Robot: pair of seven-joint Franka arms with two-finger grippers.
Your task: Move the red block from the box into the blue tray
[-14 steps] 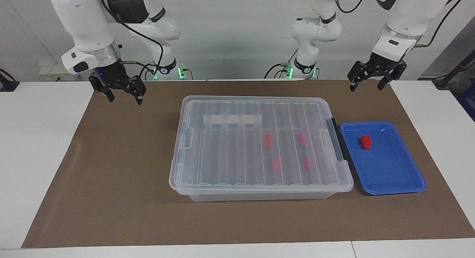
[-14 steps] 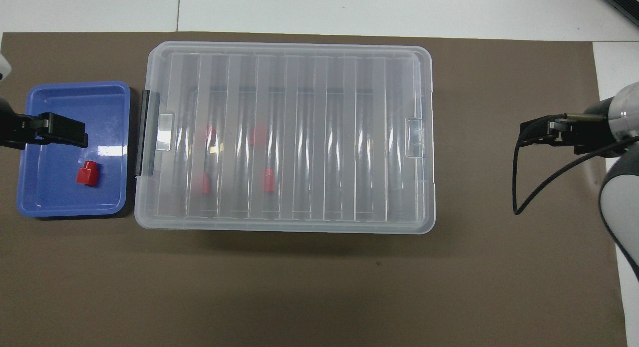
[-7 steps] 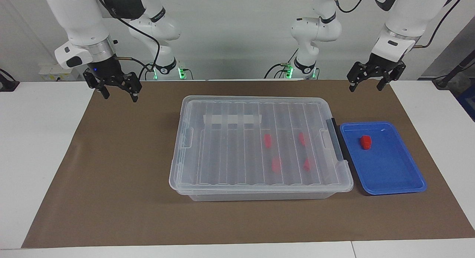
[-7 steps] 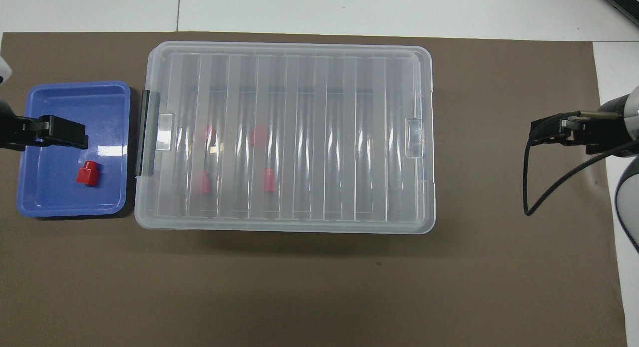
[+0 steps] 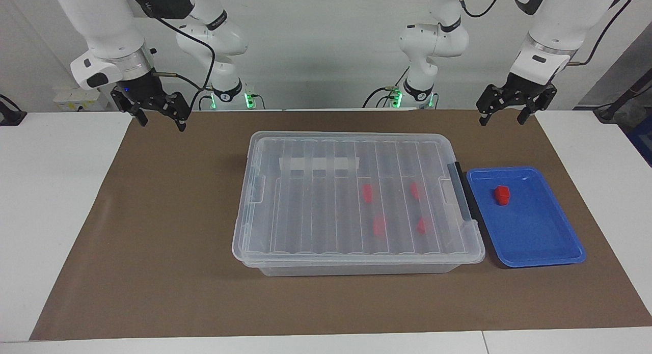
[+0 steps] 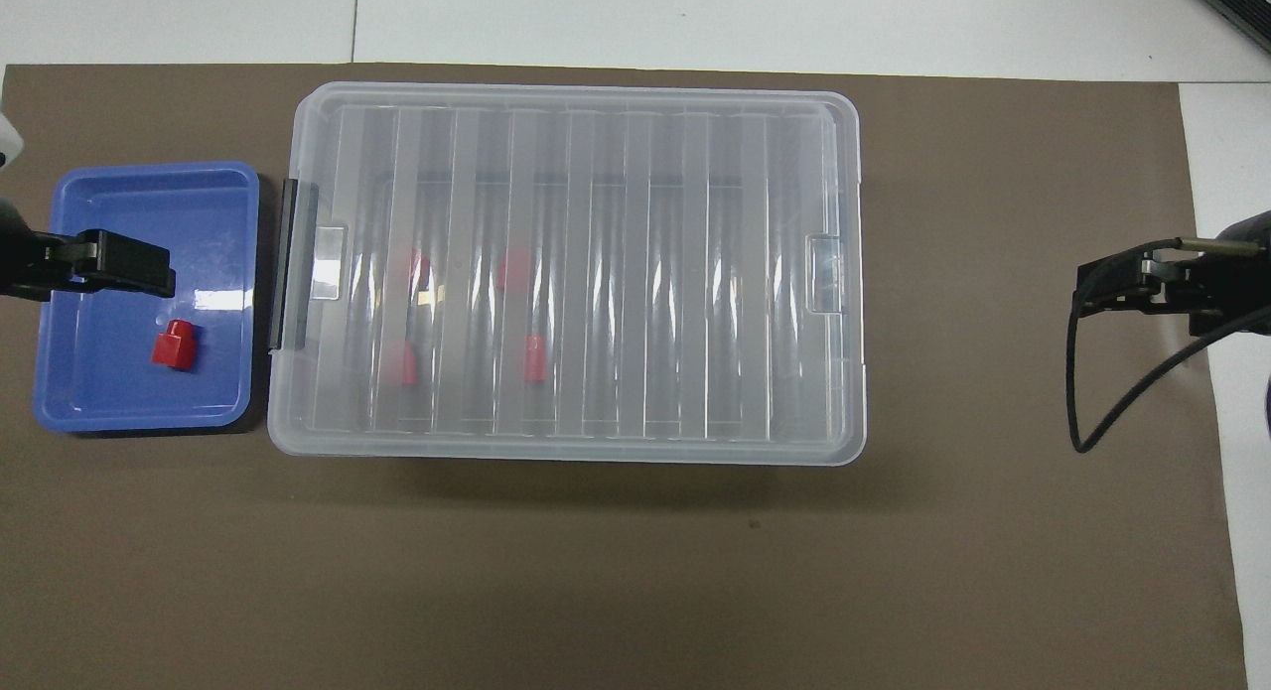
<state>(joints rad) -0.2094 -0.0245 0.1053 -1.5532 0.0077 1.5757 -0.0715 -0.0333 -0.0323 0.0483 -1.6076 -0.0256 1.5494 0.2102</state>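
Note:
The clear box [image 5: 316,201] lies shut in the middle of the mat, its ribbed lid on. Several red blocks [image 5: 378,225] show blurred through the lid, toward the left arm's end. Beside that end sits the blue tray [image 5: 535,242], and one red block [image 5: 501,194] rests in it, in the half nearer the robots. My left gripper [image 5: 501,120] hangs open and empty over the tray, about midway along it. My right gripper [image 5: 160,124] hangs open and empty over the mat's edge at the right arm's end, well away from the box.
A brown mat [image 5: 153,252] covers the white table [image 5: 51,201] under everything. The box's black latch [image 5: 461,191] faces the tray. The right arm's cable [image 6: 1077,392] loops below its wrist in the overhead view.
My right gripper has risen and drawn back from the box toward the mat's edge at its own end. The left arm, box, tray and blocks have not moved.

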